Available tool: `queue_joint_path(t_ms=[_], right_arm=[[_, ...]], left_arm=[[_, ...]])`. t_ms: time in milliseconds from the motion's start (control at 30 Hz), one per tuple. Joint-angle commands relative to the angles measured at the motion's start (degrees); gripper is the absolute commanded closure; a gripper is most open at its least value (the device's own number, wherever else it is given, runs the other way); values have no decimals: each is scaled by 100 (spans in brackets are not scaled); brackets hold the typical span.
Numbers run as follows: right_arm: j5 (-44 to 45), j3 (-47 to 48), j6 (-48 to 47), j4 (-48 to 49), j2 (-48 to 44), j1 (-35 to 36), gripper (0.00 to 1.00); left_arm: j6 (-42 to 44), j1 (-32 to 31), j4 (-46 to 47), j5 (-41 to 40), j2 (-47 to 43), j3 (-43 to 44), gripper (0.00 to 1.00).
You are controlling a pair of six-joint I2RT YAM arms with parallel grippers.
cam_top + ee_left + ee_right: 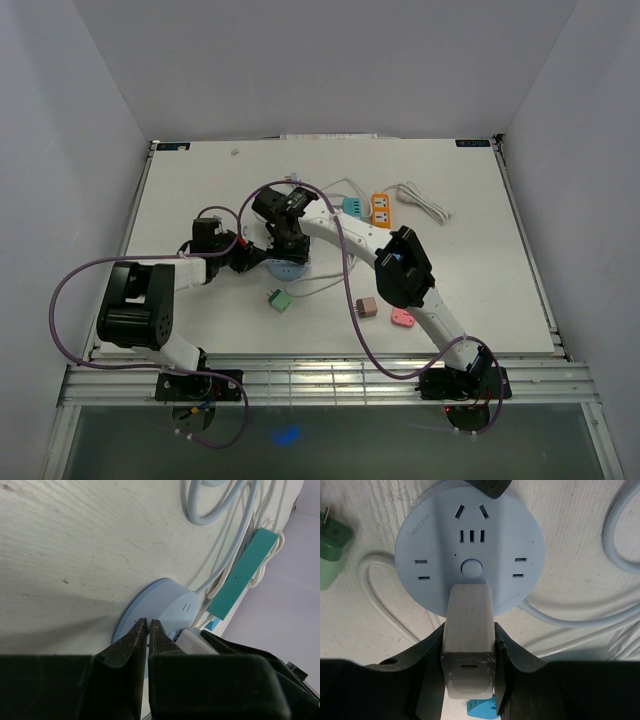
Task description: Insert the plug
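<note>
A round light-blue socket hub (470,535) lies flat on the table (200,190), also in the top view as the hub (285,268). My right gripper (468,640) is shut on a white plug (468,620), which stands over the hub's near edge. Its prongs are hidden, so I cannot tell whether they are in a socket. My left gripper (148,622) is shut with nothing between its fingers, the tips at the hub's rim (165,600). From the right wrist, that dark tip (490,486) shows at the hub's far edge.
A green plug (279,299), a tan adapter (366,307) and a pink adapter (402,319) lie in front of the hub. Behind it sit a teal strip (245,572), an orange strip (380,208) and coiled white cable (425,200). A blue plug (482,710) lies under my right wrist.
</note>
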Motion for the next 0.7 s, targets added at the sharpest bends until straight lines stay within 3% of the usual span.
queue_joint_path(t_ms=[0, 367, 667], right_arm=[[-277, -230, -86, -109, 85, 101, 92], [-629, -397, -157, -83, 260, 40, 92], [-725, -547, -166, -83, 418, 13, 92]], left_arm=[[-13, -370, -130, 53, 226, -87, 89], [-259, -344, -78, 26, 217, -500, 90], [-75, 358, 37, 448, 139, -737, 89]])
